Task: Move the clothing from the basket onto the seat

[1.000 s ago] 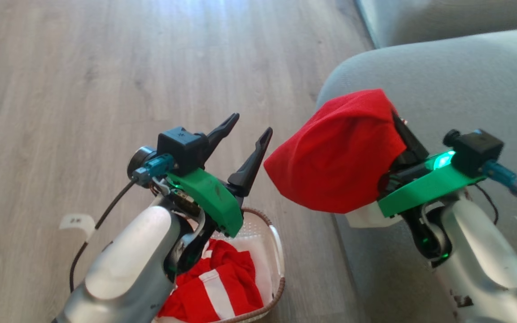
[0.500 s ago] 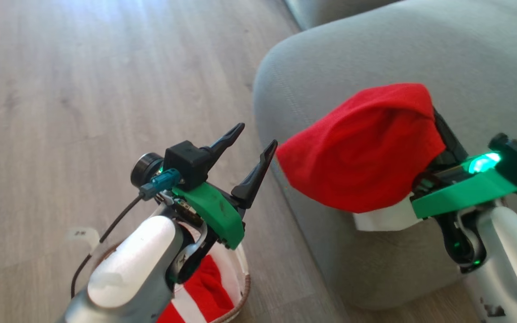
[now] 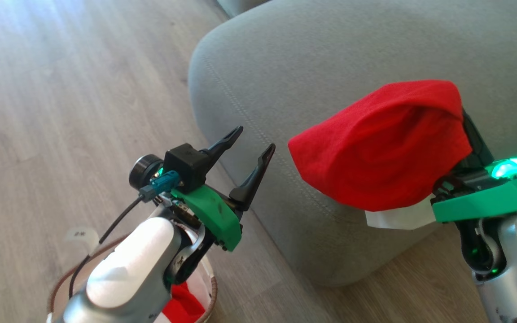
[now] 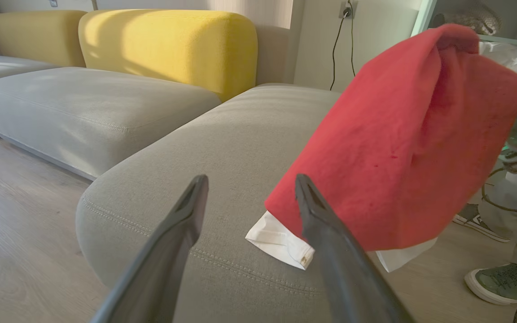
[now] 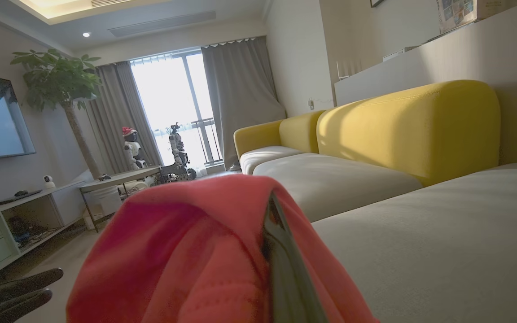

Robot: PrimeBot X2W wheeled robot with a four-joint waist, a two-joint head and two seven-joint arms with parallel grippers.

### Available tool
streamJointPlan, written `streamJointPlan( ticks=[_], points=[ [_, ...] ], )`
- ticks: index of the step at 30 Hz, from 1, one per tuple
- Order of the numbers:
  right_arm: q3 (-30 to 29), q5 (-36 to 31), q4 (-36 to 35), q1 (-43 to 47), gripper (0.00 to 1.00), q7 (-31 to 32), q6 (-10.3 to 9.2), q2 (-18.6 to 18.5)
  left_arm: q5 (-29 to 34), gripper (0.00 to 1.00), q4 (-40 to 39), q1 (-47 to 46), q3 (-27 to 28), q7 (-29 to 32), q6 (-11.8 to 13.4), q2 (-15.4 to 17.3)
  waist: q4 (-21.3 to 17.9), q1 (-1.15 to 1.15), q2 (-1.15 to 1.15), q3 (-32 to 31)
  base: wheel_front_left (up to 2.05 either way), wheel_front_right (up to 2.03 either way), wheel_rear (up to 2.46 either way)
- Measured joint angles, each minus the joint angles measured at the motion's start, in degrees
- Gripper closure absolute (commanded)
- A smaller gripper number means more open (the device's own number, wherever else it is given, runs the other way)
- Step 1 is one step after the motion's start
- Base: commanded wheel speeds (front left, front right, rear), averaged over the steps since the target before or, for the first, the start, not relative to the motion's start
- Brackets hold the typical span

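Observation:
One piece of the clothing (image 3: 384, 148), a red garment with a white sleeve end (image 4: 281, 240), hangs draped over my right gripper (image 3: 465, 121), which is shut on it above the front edge of the grey seat (image 3: 312, 67). Only one dark finger (image 5: 285, 269) pokes out of the red cloth (image 5: 186, 251). My left gripper (image 3: 255, 137) stands open and empty beside the seat's rounded corner, with the garment (image 4: 402, 143) just to its right. Below my left forearm, the basket (image 3: 212, 287) shows part of its brown rim, with more red clothing (image 3: 182, 307) inside.
Wooden floor (image 3: 61, 112) lies left of the seat. A yellow backrest (image 4: 173, 40) and a second grey cushion (image 4: 83, 103) stand behind it. A person's shoes (image 4: 496, 282) are on the floor at the right. A low table (image 5: 119, 177) and a plant (image 5: 56, 80) stand across the room.
The camera has turned toward the seat, and both arms have swung with it. The basket now sits at the picture's lower left edge. The right gripper still holds the garment; the left stays open.

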Motion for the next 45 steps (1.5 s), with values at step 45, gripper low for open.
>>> streamJointPlan(
  ticks=[45],
  points=[
    [3.1, 9.3, 29.2, -41.6, 1.0, 0.0, 0.0, -15.0, 4.5, 0.0, -5.5, -15.2, -2.6, 5.6, -2.4, 2.4, 6.5, 0.01, 0.0, 22.8, 0.0, 0.0, 0.0]
  ],
)
